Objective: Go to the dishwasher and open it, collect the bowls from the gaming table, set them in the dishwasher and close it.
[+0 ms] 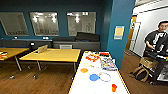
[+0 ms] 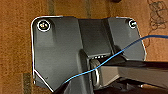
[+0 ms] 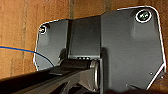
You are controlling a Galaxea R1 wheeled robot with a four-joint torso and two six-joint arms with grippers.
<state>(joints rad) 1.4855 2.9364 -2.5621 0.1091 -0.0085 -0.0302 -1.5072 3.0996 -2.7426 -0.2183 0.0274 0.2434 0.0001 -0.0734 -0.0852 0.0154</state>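
Note:
The gaming table, long with a plain white top, runs from the lower middle of the head view away from me. On it lie an orange bowl, a blue bowl and a pale bowl touching the blue one. Another whitish bowl sits further back. A small orange cup stands near the table's right edge. The dishwasher is out of view. Both wrist views look down at brown wood floor past the robot's own dark plate.
Yellow wood-topped tables stand to the left on a wood floor. Colourful boxes and papers lie on the far end of the white table. A teal pillar rises behind it. A person with a control rig stands at right, bags at their feet.

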